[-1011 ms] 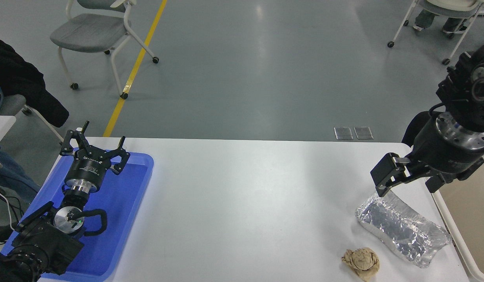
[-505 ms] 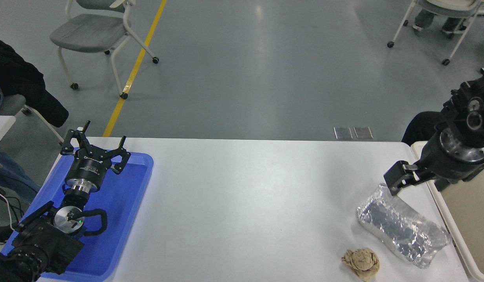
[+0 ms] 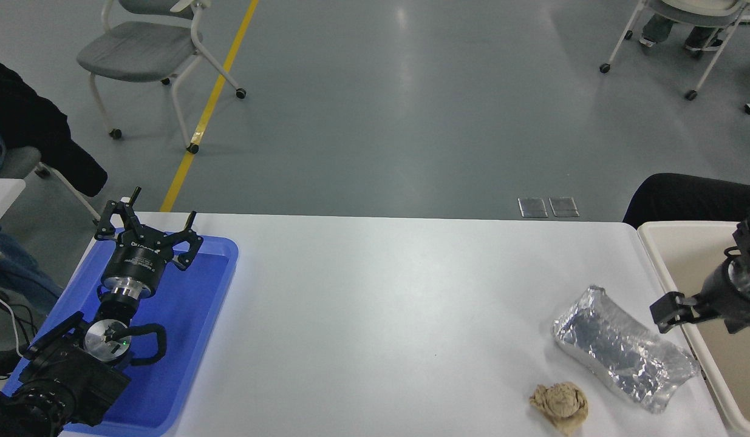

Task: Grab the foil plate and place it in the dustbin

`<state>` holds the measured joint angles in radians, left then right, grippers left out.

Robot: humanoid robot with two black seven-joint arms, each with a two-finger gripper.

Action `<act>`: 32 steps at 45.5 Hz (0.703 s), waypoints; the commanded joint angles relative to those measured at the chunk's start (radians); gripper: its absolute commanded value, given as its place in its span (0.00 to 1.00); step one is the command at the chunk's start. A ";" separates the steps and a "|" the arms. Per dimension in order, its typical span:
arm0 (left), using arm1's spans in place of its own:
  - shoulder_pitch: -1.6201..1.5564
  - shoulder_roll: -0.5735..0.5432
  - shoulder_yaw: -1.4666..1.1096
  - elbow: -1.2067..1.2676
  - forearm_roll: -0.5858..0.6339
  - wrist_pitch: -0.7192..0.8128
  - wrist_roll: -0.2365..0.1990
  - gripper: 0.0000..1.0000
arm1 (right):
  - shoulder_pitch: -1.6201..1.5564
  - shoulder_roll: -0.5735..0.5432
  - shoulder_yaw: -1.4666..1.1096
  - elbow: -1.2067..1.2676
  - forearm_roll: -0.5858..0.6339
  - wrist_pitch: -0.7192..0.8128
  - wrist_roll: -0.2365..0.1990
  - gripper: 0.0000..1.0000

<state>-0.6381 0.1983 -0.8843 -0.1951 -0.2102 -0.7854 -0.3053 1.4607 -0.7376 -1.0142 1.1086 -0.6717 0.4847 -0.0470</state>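
Observation:
The foil plate [image 3: 623, 352], a wrinkled silver oblong tray, lies on the white table near its right front corner. The dustbin [image 3: 653, 252], beige with a cream rim, stands against the table's right edge and is cut off by the picture. My right gripper [image 3: 667, 312] hangs low over the dustbin's near rim, just right of the foil plate's far end, apart from it and holding nothing that I can see. My left gripper [image 3: 147, 229] is parked open over the blue tray at the lower left.
A blue plastic tray [image 3: 211, 291] lies at the table's left. A small tan paper ball [image 3: 559, 405] sits at the front edge, left of the foil plate. Chairs stand on the floor beyond the table.
My right arm has moved down and to the right, from above the foil plate's far end to over the dustbin's rim. The foil plate has stayed in place.

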 commanded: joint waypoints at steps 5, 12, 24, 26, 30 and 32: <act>0.000 0.000 -0.001 0.000 0.000 0.000 0.000 1.00 | -0.235 -0.028 0.152 -0.075 -0.005 -0.070 -0.037 1.00; 0.000 0.000 -0.001 0.000 0.000 0.000 0.000 1.00 | -0.298 -0.022 0.215 -0.076 0.000 -0.112 -0.048 1.00; 0.000 0.000 -0.001 0.000 0.000 0.000 0.000 1.00 | -0.373 0.004 0.267 -0.135 0.003 -0.147 -0.054 1.00; 0.000 0.000 -0.001 0.000 0.000 0.000 0.000 1.00 | -0.390 0.015 0.281 -0.136 0.014 -0.156 -0.054 1.00; 0.000 0.000 0.001 0.000 0.000 0.000 0.000 1.00 | -0.419 0.030 0.312 -0.150 0.037 -0.170 -0.059 1.00; 0.000 0.000 -0.001 0.000 0.000 0.000 0.000 1.00 | -0.422 0.038 0.322 -0.158 0.038 -0.170 -0.063 0.98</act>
<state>-0.6381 0.1978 -0.8846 -0.1947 -0.2103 -0.7854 -0.3053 1.1088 -0.7348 -0.7585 0.9861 -0.6598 0.3454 -0.0982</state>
